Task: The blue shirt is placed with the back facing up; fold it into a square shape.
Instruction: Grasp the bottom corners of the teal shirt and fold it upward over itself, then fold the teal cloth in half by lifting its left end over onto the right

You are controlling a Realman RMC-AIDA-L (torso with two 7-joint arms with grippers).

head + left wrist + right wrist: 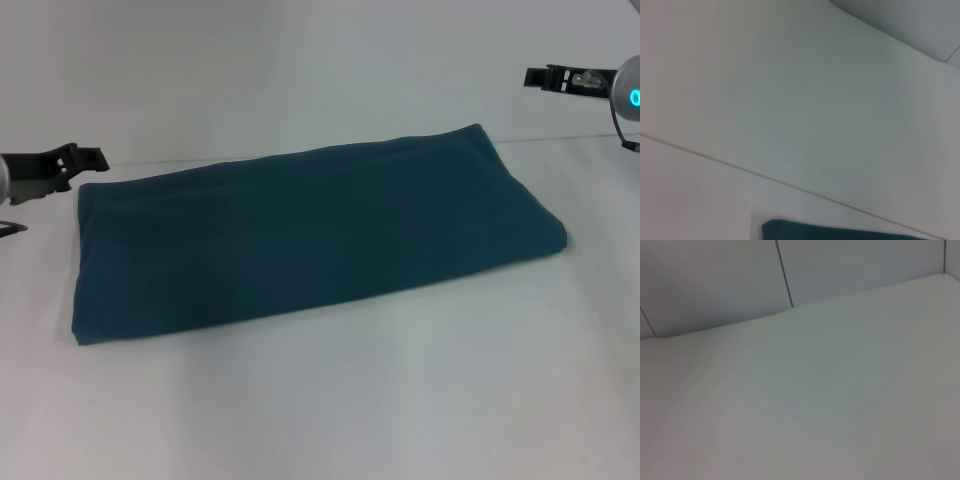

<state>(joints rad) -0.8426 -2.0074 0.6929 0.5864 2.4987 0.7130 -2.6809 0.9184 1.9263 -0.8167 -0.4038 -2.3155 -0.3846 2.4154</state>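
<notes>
Currently: blue shirt [310, 235] shown folded into long rectangle on white table [350, 400], long axis running left-near to right-far. Square not yet formed; one fold across long axis judged remaining. Left gripper [60, 168] held just beside shirt's left-far corner, apart from cloth; finger state cannot be told. Right gripper [568, 77] held raised beyond right-far end, well apart from cloth; finger state likewise cannot be told. Left arm judged nearer to shirt. Shirt corner [840, 232] seen in left wrist view.

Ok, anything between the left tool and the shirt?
Nothing: in the head view, only bare table separates the left tool from the shirt.
</notes>
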